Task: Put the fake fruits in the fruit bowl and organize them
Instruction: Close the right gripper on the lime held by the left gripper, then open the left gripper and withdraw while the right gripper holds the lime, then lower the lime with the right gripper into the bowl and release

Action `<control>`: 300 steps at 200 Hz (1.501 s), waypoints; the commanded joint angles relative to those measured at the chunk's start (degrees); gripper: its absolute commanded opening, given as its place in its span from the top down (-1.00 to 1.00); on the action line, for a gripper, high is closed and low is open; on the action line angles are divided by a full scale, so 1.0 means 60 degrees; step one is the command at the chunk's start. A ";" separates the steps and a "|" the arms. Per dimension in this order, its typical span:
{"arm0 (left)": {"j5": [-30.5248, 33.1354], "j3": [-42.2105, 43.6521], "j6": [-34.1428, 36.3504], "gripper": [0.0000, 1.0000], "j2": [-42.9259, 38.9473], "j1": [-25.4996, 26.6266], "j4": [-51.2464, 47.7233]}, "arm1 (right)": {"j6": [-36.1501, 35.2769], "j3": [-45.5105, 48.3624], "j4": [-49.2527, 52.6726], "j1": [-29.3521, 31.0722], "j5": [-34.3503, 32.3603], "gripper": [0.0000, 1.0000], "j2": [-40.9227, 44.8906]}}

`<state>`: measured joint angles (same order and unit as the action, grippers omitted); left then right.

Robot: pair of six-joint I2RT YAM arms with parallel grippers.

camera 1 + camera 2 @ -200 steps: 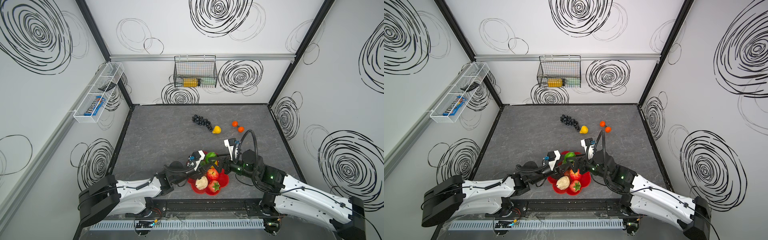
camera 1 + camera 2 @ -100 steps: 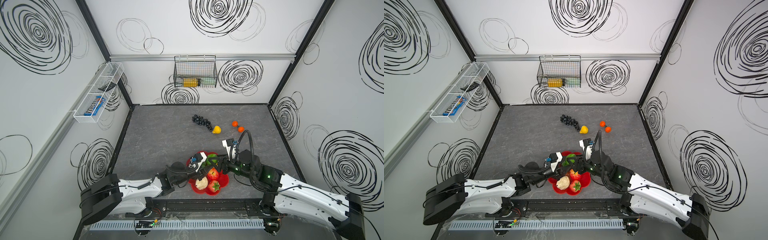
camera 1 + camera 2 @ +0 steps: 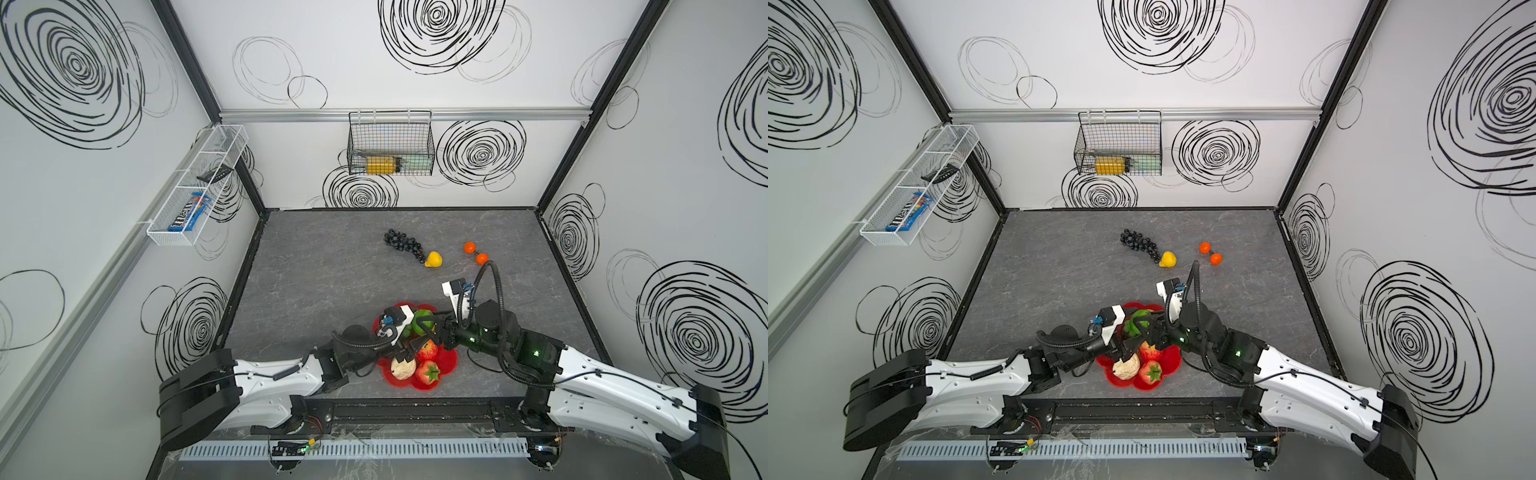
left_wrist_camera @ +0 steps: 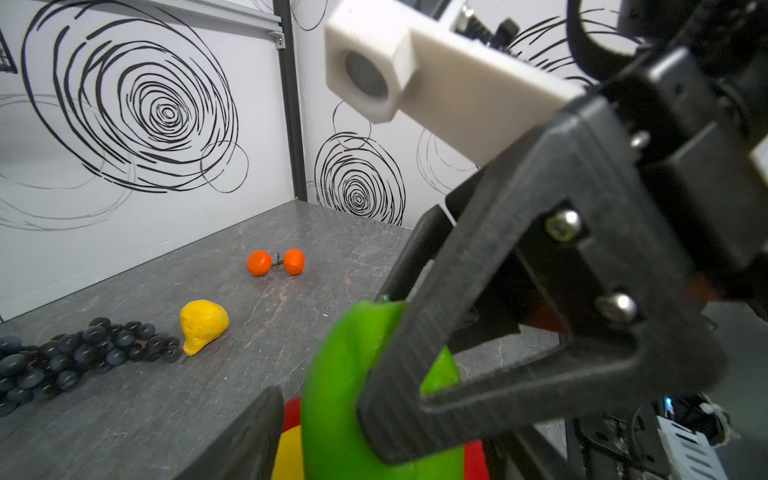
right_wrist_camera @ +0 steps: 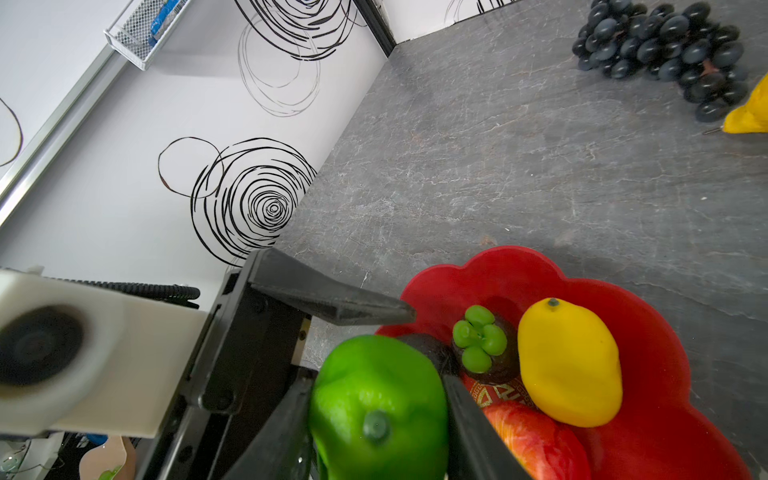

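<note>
Hanging over the bowl (image 5: 665,353), the bell pepper is pinched by the right gripper (image 5: 378,376); left gripper (image 3: 413,345) is spread empty alongside.

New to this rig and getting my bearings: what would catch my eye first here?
The red fruit bowl sits at the near edge of the table, crowded with fruit. Over it the right tool grips a bright green bell pepper. Farther back lie black grapes, a yellow fruit and two small orange ones on a stem.

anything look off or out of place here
Outside the fruit bowl, black grapes, a yellow pear and two small orange fruits on a stem lie loose on the table. The right gripper has its jaws clamped on a green bell pepper.
</note>
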<state>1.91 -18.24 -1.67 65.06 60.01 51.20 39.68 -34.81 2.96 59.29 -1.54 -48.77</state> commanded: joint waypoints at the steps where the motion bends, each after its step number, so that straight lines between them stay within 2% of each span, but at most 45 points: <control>1: 0.0997 0.0344 -0.0015 -0.73 -0.0947 -0.0011 0.0364 | -0.0460 -0.0438 0.0383 -0.0117 -0.0448 0.02 0.0080; 19: 0.1131 0.0825 -0.0056 -0.88 -0.1752 -0.0040 0.0596 | -0.0678 -0.0512 0.0651 -0.0501 -0.0433 0.01 0.0098; 46: 0.1543 0.1157 -0.0247 -0.92 -0.2780 -0.0040 -0.0020 | -0.0931 -0.0468 0.0724 -0.1357 0.0068 0.01 0.0038; 79: 0.3119 0.1740 -0.0695 -0.94 -0.4266 -0.0115 -0.0960 | -0.1373 -0.0551 0.0834 -0.1664 -0.0165 0.01 -0.0474; 99: 0.3928 0.2041 -0.1175 -0.97 -0.4994 -0.0440 -0.1553 | -0.1526 -0.0612 0.0728 -0.1644 -0.0149 0.02 -0.0958; 140: 0.3769 0.2413 -0.2096 -0.97 -0.5851 -0.1384 -0.1903 | -0.1901 -0.1193 0.0715 -0.1034 -0.0626 0.03 -0.2167; 174: 0.4014 0.2651 -0.2535 -0.98 -0.6468 -0.1708 -0.2234 | -0.2165 -0.1856 0.0580 -0.0332 -0.0811 0.03 -0.3426; 185: 0.4321 0.2699 -0.2733 -1.00 -0.6688 -0.1771 -0.2446 | -0.2258 -0.2089 0.0537 -0.0137 -0.0832 0.03 -0.3860; 190: 0.4539 0.2703 -0.2850 -0.93 -0.6774 -0.1808 -0.2610 | -0.2284 -0.2195 0.0538 -0.0065 -0.0833 0.03 -0.4042; 198: 0.4816 0.2664 -0.3022 -0.92 -0.6916 -0.1857 -0.2856 | -0.2359 -0.2381 0.0553 0.0056 -0.0854 0.04 -0.4345; 227: 0.4943 0.2679 -0.3311 -0.92 -0.7371 -0.2083 -0.3531 | -0.2728 -0.3184 0.0869 0.0483 -0.0968 0.05 -0.5464; 300: 0.6371 0.2776 -0.3993 -0.92 -0.9212 -0.2249 -0.5337 | -0.3117 -0.5171 0.2480 0.1034 -0.1597 0.08 -0.7815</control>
<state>35.86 -2.24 -22.76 12.84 47.13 22.55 22.81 -62.98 12.97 64.42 -8.05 -92.79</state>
